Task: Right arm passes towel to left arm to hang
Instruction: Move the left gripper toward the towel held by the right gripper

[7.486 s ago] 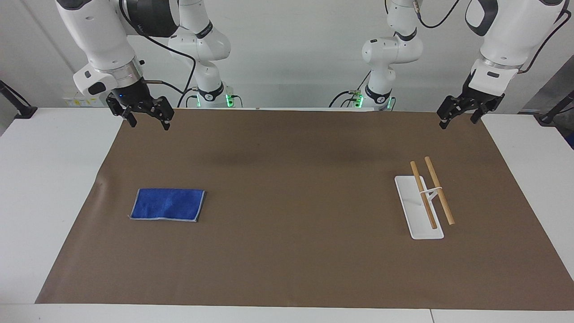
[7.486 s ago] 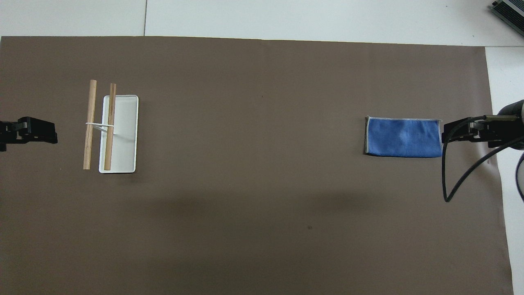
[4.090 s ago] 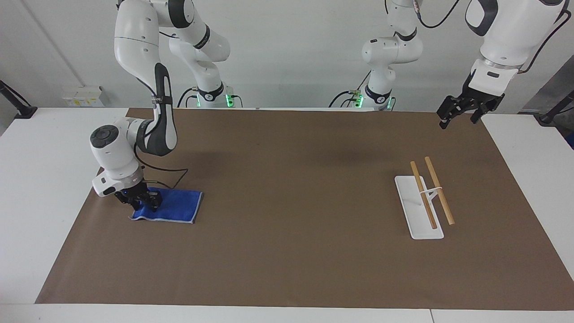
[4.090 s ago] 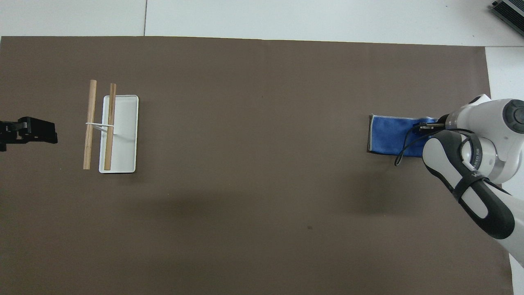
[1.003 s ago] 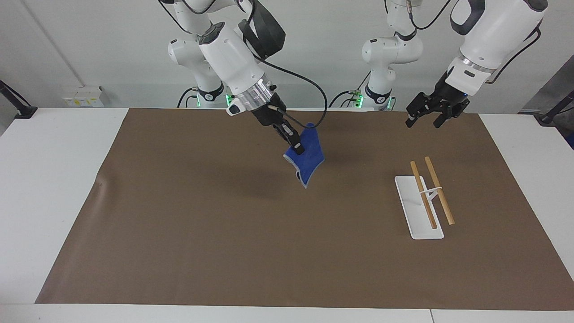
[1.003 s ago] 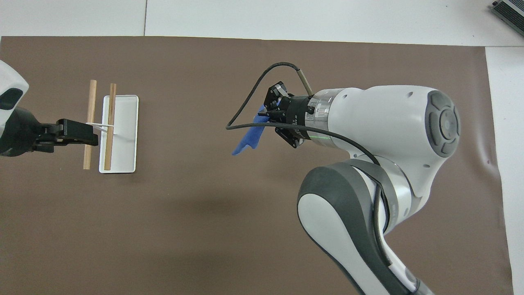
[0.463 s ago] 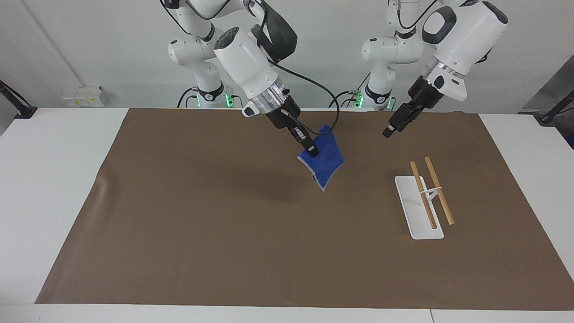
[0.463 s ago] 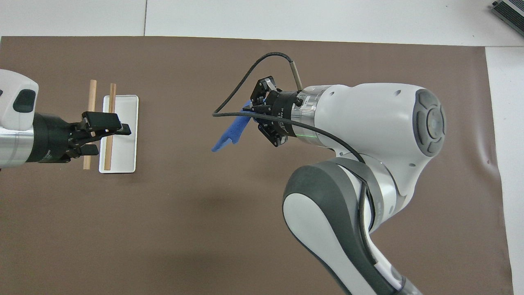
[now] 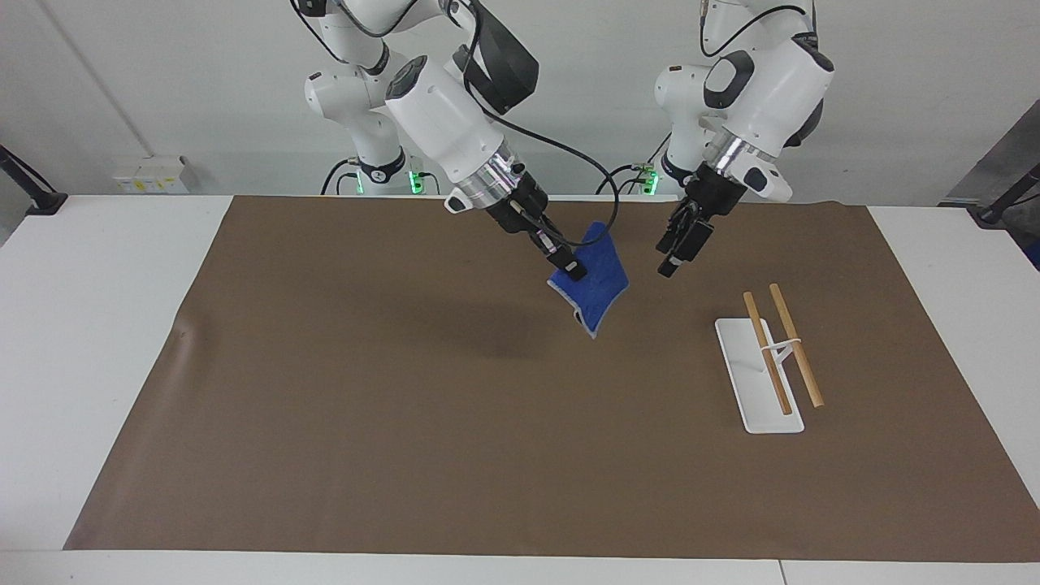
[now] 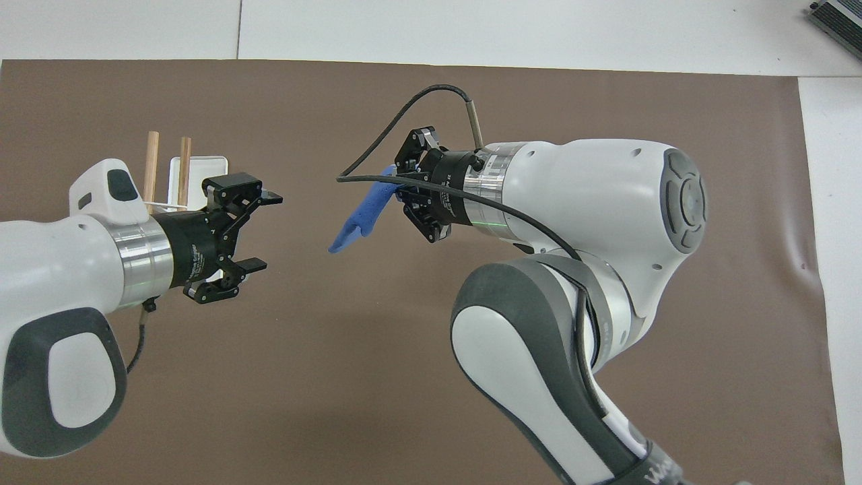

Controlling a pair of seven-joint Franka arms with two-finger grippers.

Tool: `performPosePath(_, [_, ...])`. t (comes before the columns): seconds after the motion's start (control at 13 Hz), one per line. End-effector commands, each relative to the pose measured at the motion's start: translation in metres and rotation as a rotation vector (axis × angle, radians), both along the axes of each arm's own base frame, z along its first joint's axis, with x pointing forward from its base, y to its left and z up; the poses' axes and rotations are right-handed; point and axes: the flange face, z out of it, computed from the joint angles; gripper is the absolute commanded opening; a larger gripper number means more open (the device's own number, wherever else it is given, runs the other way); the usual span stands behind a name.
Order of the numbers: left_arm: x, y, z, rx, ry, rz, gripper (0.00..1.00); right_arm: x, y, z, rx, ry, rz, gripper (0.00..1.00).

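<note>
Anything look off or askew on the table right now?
Nothing stands out. The right gripper holds the towel in the air by one edge; it hangs bunched, as expected. The left gripper is open beside it. The rack stands upright on the brown mat.

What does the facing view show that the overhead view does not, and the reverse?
Only the facing view shows both arm bases, the wall, and the whole rack with its white base. Only the overhead view shows the left gripper wide open, facing the towel across a gap, and the rack partly covered by that arm. Both show the right gripper shut on the towel, held in the air over the brown mat.
</note>
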Motion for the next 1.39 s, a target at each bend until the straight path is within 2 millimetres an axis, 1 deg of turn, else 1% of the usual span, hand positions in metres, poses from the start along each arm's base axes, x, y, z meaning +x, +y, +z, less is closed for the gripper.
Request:
performPosePath(0.0, [0.002, -0.013, -0.011, -0.072, 0.032, 0.138, 1.0, 0.004, 0.005, 0.002, 0.031, 0.011, -0.02, 0.0])
performPosePath(0.08, [0.001, -0.022, -0.018, -0.08, 0.047, 0.153, 1.0, 0.004, 0.005, 0.002, 0.03, 0.012, -0.02, 0.0])
performPosePath(0.15, [0.004, -0.026, -0.025, -0.086, 0.052, 0.176, 1.0, 0.004, 0.005, 0.001, 0.029, 0.013, -0.02, 0.0])
performPosePath(0.39, [0.007, -0.055, -0.051, -0.13, 0.074, 0.272, 1.0, 0.003, 0.007, -0.001, 0.025, 0.019, -0.015, 0.0])
performPosePath(0.46, [0.009, -0.058, -0.056, -0.138, 0.08, 0.296, 1.0, 0.003, 0.007, -0.002, 0.024, 0.021, -0.014, 0.0])
performPosePath(0.77, [0.01, -0.057, -0.058, -0.145, 0.089, 0.318, 1.0, 0.002, 0.007, -0.004, 0.022, 0.023, -0.011, 0.0])
performPosePath(0.93, [0.009, -0.055, -0.06, -0.149, 0.121, 0.338, 1.0, 0.002, 0.006, -0.003, 0.021, 0.023, -0.011, 0.0])
performPosePath(1.08, [0.003, -0.049, -0.068, -0.124, 0.191, 0.326, 1.0, 0.002, 0.007, -0.007, 0.018, 0.032, -0.01, 0.0])
performPosePath(1.16, [0.004, -0.04, -0.073, -0.116, 0.211, 0.337, 1.0, 0.002, 0.007, -0.007, 0.018, 0.032, -0.01, 0.0])
performPosePath(1.31, [0.002, -0.035, -0.075, -0.104, 0.251, 0.329, 1.0, 0.001, 0.006, -0.007, 0.018, 0.032, -0.01, 0.0])
